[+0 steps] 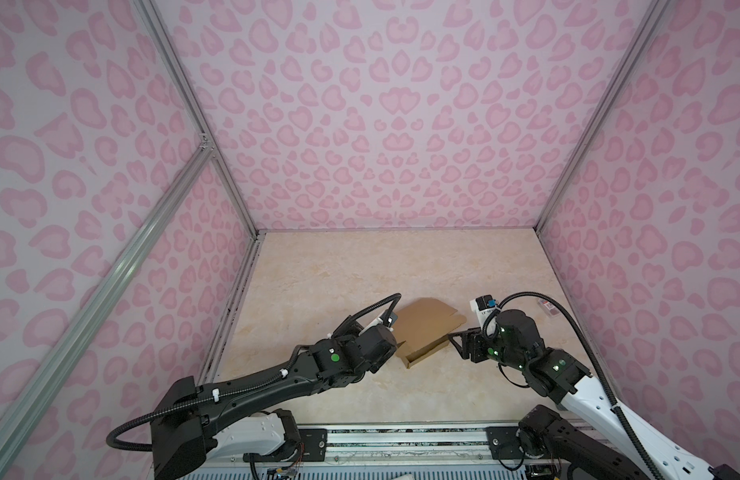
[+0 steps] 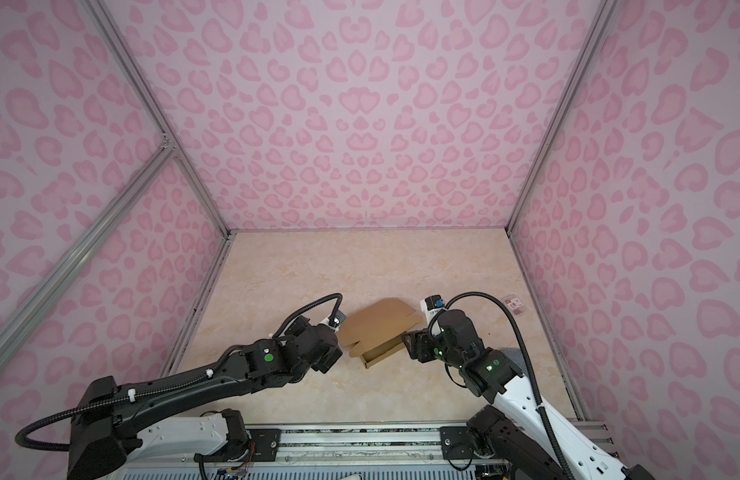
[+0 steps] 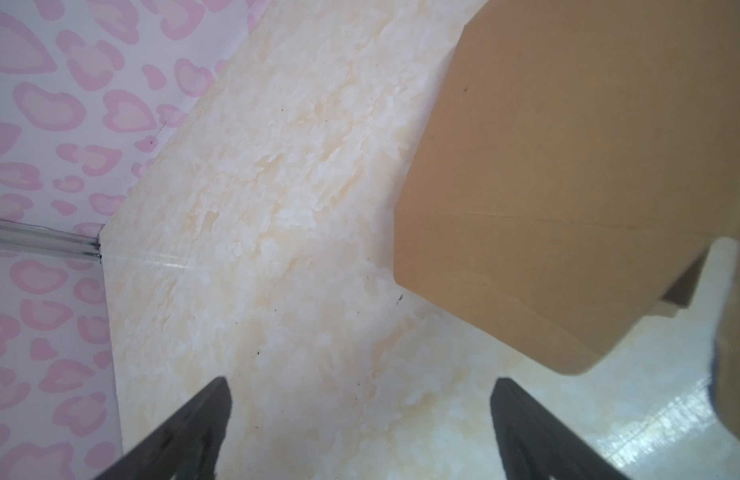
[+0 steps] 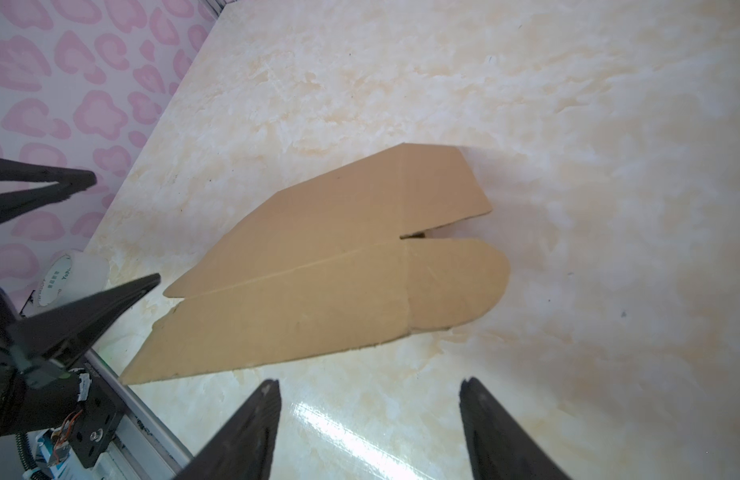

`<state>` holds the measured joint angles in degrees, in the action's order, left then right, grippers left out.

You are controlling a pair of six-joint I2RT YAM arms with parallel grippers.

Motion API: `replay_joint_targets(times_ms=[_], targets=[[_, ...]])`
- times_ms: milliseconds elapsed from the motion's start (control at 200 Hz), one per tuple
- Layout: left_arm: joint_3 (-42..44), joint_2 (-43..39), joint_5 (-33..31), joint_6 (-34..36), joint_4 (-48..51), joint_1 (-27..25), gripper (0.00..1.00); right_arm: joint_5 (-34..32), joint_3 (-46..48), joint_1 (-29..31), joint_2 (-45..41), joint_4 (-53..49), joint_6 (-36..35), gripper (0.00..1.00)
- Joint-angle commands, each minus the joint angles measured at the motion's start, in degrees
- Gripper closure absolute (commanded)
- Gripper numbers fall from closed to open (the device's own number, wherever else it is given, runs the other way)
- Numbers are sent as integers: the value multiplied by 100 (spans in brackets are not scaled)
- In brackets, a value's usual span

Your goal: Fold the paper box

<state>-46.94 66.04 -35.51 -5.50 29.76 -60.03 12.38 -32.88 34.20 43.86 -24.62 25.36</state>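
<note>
Soft, even light; glare streaks the glossy table (image 4: 339, 428); the paper box (image 3: 568, 166) blurs close up.

Paper box (image 1: 426, 330), brown cardboard, partly folded — lid panel raised aslant, shallow tray open, on the tabletop

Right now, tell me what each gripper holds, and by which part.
Nothing is held. The left gripper and right gripper both stand open and empty beside the paper box.

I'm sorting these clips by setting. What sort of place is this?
Probably an enclosed robot test cell, not a home or shop: pink heart-print walls on aluminium framing box in a marble-look tabletop. The left arm and right arm are based at a rail, with a paper box between them.
</note>
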Motion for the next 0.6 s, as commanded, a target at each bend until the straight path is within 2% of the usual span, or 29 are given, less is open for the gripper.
replay_joint_targets(times_ms=[0,115,235,390,480,595], targets=[[-17,-302,123,-347,107,182,3,144,158,254,113,362,409,30],[42,-598,562,-574,161,459,4,-2,222,738,446,818,652,30],[163,-617,782,-405,152,483,4,-262,-116,1027,1033,1023,588,29],[306,-583,572,10,-14,483,4,-361,-641,1034,1724,1135,343,29],[629,-852,811,324,-400,483,3,-360,-982,1028,2005,1135,267,29],[841,-1038,757,532,-785,483,3,-326,-1371,957,2309,1129,155,28]])
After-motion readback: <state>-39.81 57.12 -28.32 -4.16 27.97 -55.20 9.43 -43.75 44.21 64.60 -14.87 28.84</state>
